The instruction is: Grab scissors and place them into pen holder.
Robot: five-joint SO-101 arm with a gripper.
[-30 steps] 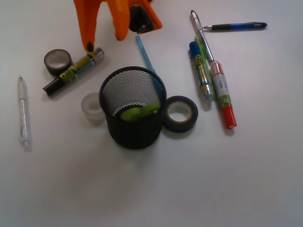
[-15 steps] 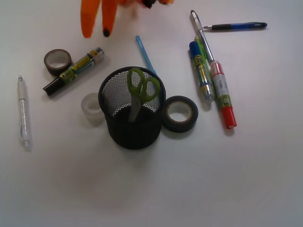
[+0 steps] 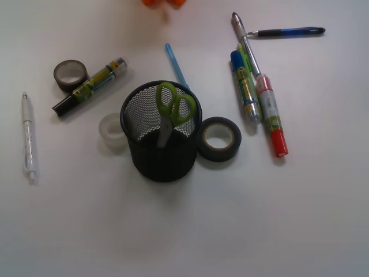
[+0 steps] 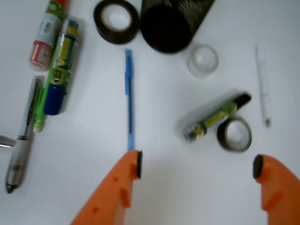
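Note:
The scissors with lime-green loop handles stand blades down inside the pen holder, a black wire-mesh cup in the middle of the front view. The holder also shows at the top of the wrist view; the scissors are hidden there. My orange gripper is open and empty, with its jaws wide apart above bare table, well behind the holder. In the front view only its fingertips show at the top edge.
A black tape roll touches the holder's right side and a clear tape roll its left. A blue pen lies behind it. A dark tape roll and a marker lie at the left, a white pen far left, several markers and pens at the right.
The scissors dropped from lying tilted across the holder's rim to standing upright inside it. My gripper drew back toward the top edge and is almost out of the front view.

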